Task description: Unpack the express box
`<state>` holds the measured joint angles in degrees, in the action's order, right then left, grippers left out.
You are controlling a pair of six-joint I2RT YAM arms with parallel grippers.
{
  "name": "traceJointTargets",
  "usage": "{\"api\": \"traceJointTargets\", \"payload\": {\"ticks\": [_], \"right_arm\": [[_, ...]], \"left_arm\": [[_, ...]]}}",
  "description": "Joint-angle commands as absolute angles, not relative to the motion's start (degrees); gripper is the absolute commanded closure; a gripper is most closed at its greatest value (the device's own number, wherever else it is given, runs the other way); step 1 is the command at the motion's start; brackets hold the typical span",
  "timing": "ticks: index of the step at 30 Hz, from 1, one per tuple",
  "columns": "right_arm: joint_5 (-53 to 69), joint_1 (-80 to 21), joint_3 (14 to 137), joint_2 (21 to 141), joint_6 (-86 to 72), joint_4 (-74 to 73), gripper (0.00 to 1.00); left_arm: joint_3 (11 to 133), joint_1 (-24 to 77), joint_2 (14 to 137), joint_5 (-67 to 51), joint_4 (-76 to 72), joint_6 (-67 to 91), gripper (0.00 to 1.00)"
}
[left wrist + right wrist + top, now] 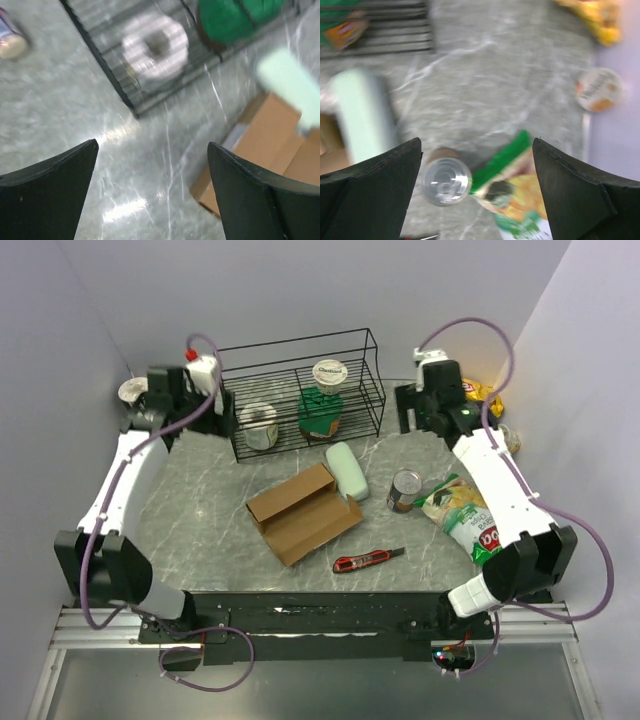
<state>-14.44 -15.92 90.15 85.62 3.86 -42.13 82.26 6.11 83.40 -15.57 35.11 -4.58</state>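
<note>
Our left gripper (152,147) hangs spread and empty toward the tabletop's far-left corner. The express box (303,512) lies open mid-tabletop. Our right gripper (476,145), likewise spread and empty, hovers above the can (446,181) near the right edge; a careless descent could topple it.

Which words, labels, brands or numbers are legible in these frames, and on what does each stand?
"OO": seemingly white letters on a red patch of the snack bag; the rest is unreadable.
White jar lid: dark print, too small to read.
Round tub: print blurred.
Can: label unreadable.
Express box: no text visible.
</note>
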Motion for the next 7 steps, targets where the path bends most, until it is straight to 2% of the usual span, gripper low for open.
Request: {"api": "traceJointTargets", "payload": {"ticks": [1, 5, 7], "right_arm": [[-22.22, -12.40, 95.44, 79.54, 3.68, -40.79, 0.01], [-24.97, -9.07, 100.01, 78.32, 6.07, -33.85, 0.04], [-22.76, -5.64, 100.81, 77.17, 3.88, -28.08, 0.02]], "left_arm": [[96.12, 2.99, 87.70, -17.40, 35.85, 2.99, 0.03], [109.75, 0.71, 92.19, -8.73, 35.17, 2.29, 0.04], [111.71, -2.09, 91.24, 2.16, 30.88, 4.47, 0.04]]}}
